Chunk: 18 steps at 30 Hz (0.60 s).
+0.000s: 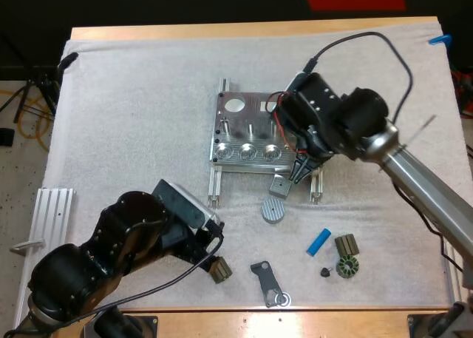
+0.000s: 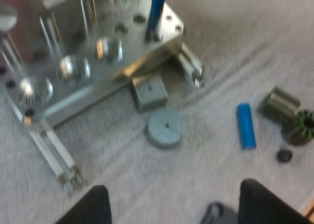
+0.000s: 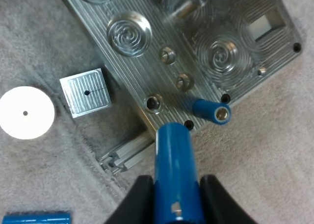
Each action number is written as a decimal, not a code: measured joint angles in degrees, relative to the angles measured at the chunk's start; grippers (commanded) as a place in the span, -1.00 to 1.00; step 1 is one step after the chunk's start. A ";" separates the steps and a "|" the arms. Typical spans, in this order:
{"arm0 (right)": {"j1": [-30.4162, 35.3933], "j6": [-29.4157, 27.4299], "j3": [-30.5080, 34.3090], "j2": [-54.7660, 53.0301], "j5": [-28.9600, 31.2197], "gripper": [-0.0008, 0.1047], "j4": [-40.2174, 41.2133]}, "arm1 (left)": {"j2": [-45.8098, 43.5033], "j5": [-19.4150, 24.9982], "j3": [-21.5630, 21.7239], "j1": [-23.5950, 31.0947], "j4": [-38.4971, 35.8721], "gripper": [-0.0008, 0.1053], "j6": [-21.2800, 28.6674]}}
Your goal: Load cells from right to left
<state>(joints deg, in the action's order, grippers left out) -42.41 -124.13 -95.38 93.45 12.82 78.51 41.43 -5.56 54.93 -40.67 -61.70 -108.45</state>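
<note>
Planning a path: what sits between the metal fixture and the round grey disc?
A small square metal block, just off the fixture's edge, in the high view.

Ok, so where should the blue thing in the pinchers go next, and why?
The right jaws are shut on a blue cell over the corner of the fixture, where a second cell already stands. So probably lower it into the empty hole beside that one.
</note>
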 measured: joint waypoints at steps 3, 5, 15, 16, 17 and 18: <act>0.00 -0.12 -0.02 1.59 -0.05 -0.99 -0.01 | 0.00 0.06 0.00 0.00 2.15 0.06 -0.15; 0.00 -0.63 -0.02 2.42 0.09 -0.99 -0.12 | 0.00 0.06 0.00 0.00 2.53 0.06 -0.15; 0.00 -3.42 -0.69 6.13 5.05 -0.99 -2.47 | 0.00 2.72 0.00 0.00 2.60 0.06 -0.15; 0.00 -3.70 -0.69 6.68 5.05 -0.99 -2.63 | 0.00 2.72 0.00 0.00 2.60 0.06 -0.15; 0.00 -4.06 -0.69 7.03 5.05 -0.99 -2.66 | 0.00 2.72 0.00 0.00 2.60 0.06 -0.15; 0.00 -4.15 -0.69 7.69 5.05 -0.99 -2.88 | 0.00 2.72 0.00 0.00 2.60 0.06 -0.15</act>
<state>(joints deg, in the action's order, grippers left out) -42.41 -128.28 -96.07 101.14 17.87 75.63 41.43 -2.84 54.93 -40.67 -59.10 -108.60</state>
